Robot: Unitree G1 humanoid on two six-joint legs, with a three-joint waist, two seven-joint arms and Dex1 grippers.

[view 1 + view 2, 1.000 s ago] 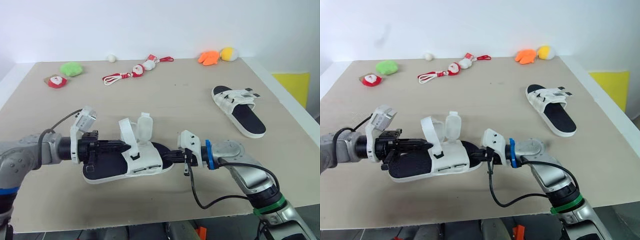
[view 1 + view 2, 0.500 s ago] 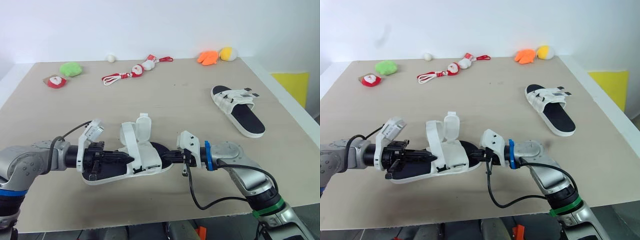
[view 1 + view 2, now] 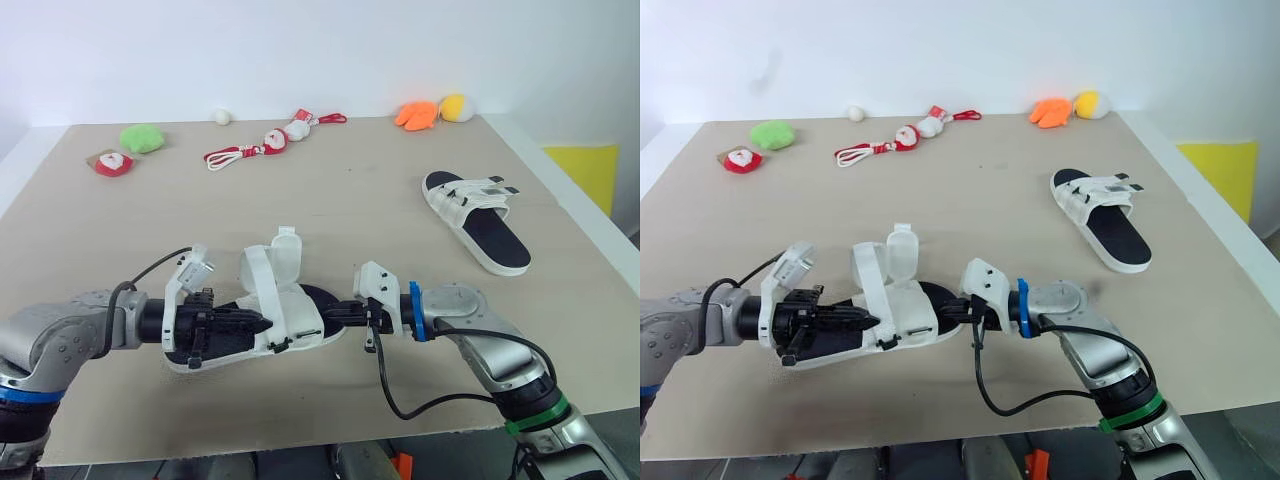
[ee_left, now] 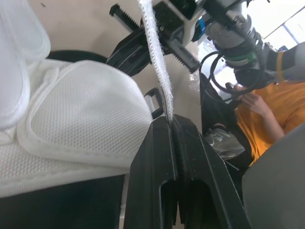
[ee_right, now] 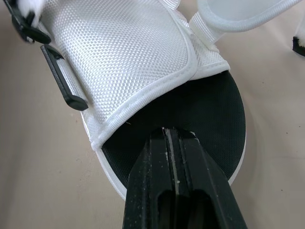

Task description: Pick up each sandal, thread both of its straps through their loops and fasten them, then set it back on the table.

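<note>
Near sandal [image 3: 298,322] sits at the front middle of the counter [image 3: 350,200], lengthwise between the two pincers, black footbed up, white upper.

Left pincer [image 3: 258,322] reaches in from the left over the footbed. Closed, gripping a white strap [image 4: 155,52]. In the left wrist view the strap rises edge-on out of the pinched fingertips [image 4: 162,131]. A black loop [image 4: 155,95] lies just beside them, against the white upper.

Right pincer [image 3: 330,313] is at the sandal's right end. Closed, with the fingers [image 5: 157,157] pressed together on the edge of the black footbed. Another black loop [image 5: 64,83] sticks out from the side of the upper. Two strap flaps [image 3: 275,265] stand upright above the upper, unfastened.

A person in an orange top [image 4: 267,109] shows in the left wrist view, past the right arm.

Far sandal [image 3: 478,220] lies flat on the right side of the counter, well apart from both pincers, with white straps across it.

Back edge of the counter, left to right:
- green plush [image 3: 143,137]
- red-and-white toy [image 3: 113,162] just in front of the green plush
- small white ball [image 3: 222,117]
- Santa toys on red cord [image 3: 265,143]
- orange plush [image 3: 417,114] touching a yellow plush [image 3: 458,107]
</note>
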